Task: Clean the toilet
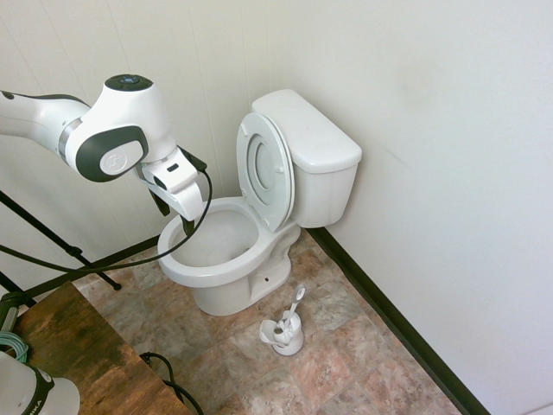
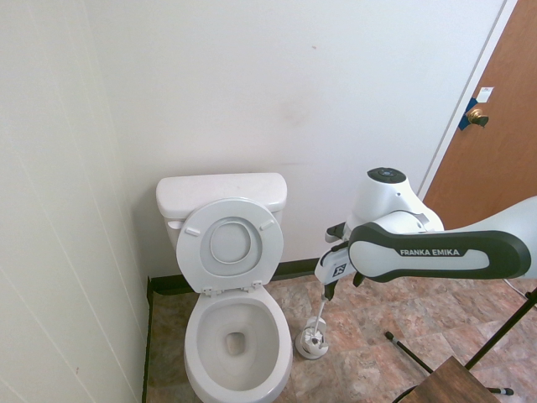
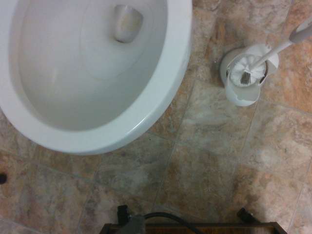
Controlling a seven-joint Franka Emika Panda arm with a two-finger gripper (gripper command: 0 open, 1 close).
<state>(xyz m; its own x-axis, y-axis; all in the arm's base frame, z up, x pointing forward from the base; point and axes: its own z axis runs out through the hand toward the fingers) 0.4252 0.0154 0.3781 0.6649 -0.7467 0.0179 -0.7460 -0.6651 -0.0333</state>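
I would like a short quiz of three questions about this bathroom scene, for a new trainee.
1. True or false: the toilet has its seat and lid raised.
2. Where does the toilet brush stand? A) in its holder on the floor B) inside the bowl C) between the fingers
3. Fill in: the gripper hangs off to the bowl's ____.

Key: 1 true; 2 A; 3 side.
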